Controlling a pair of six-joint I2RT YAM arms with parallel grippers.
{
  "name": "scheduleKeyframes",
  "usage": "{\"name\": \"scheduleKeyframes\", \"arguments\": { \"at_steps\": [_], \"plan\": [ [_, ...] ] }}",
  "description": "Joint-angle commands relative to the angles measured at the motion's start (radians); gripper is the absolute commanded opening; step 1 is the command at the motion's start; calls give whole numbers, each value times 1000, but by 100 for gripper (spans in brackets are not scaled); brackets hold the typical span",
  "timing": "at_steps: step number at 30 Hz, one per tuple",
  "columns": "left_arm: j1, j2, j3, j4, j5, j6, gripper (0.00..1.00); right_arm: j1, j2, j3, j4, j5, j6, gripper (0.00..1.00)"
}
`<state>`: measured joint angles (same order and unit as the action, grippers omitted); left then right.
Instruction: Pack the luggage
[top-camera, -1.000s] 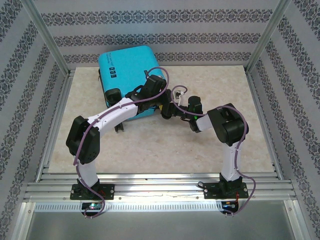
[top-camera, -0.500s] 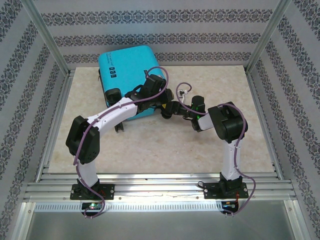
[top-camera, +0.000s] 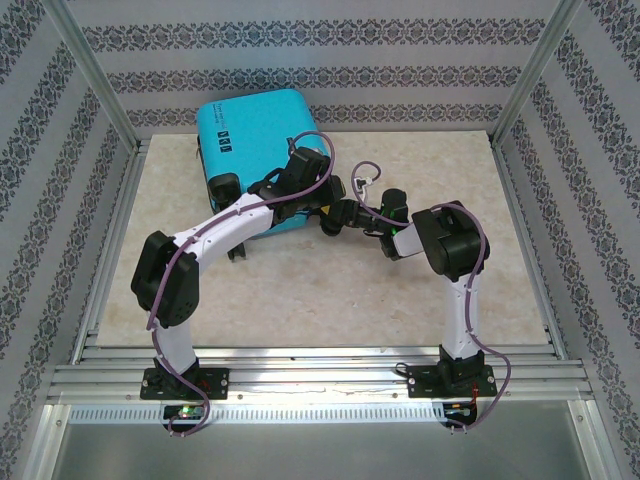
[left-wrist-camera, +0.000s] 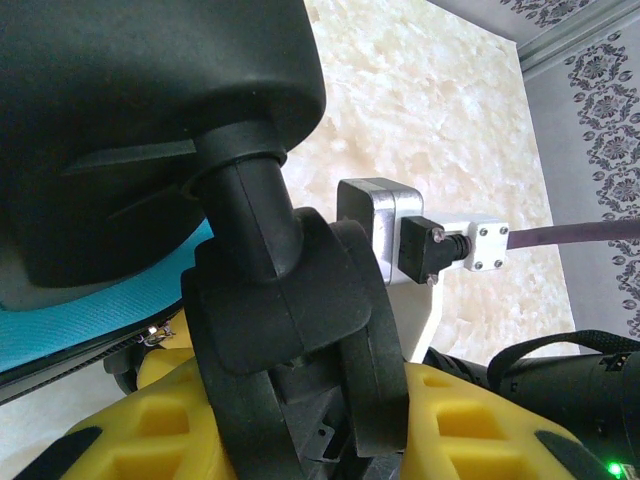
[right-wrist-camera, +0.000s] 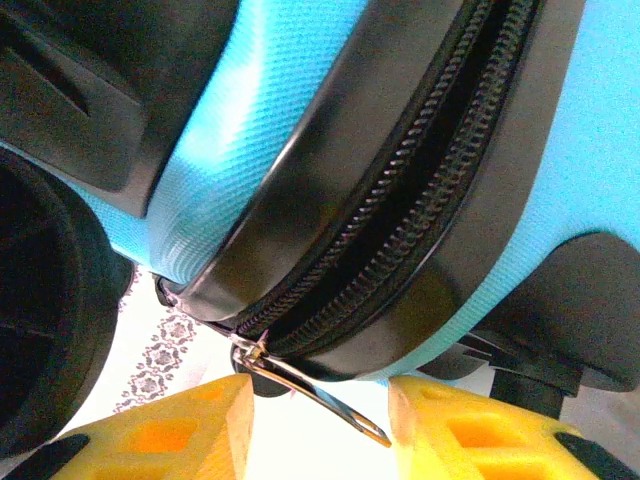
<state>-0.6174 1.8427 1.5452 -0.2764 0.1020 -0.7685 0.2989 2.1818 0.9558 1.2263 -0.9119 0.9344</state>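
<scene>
The luggage (top-camera: 255, 135), a turquoise fabric case with a black zipper band, stands closed at the back left of the table. My left gripper (top-camera: 322, 205) is at its near right corner. In the left wrist view that gripper (left-wrist-camera: 310, 420) is shut on a black wheel (left-wrist-camera: 300, 330) of the luggage, its yellow pads (left-wrist-camera: 150, 425) pressed against both sides. My right gripper (top-camera: 338, 216) sits just beside it. In the right wrist view it (right-wrist-camera: 318, 390) is open under the zipper band (right-wrist-camera: 400, 190), and the metal zipper pull (right-wrist-camera: 345, 412) hangs loose between its fingers (right-wrist-camera: 190, 430).
The marble tabletop (top-camera: 400, 290) stretches to the right and front of the luggage. Aluminium posts (top-camera: 95, 85) and patterned walls enclose it. A small dark item (top-camera: 240, 256) lies under the left forearm. The right arm's camera mount (left-wrist-camera: 385, 225) is close beside the left gripper.
The right arm has edged left and a little farther back toward the luggage's corner, and its jaws have shifted in width. The left arm has hardly moved.
</scene>
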Motion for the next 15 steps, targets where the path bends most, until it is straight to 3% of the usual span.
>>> {"name": "scheduleKeyframes", "arguments": {
  "at_steps": [1, 15],
  "plan": [
    [-7, -35, 81, 203, 62, 58, 10, 24, 19, 38, 73, -51, 20, 40],
    [-7, -37, 72, 206, 66, 55, 9, 21, 52, 66, 159, -42, 116, 27]
  ]
}}
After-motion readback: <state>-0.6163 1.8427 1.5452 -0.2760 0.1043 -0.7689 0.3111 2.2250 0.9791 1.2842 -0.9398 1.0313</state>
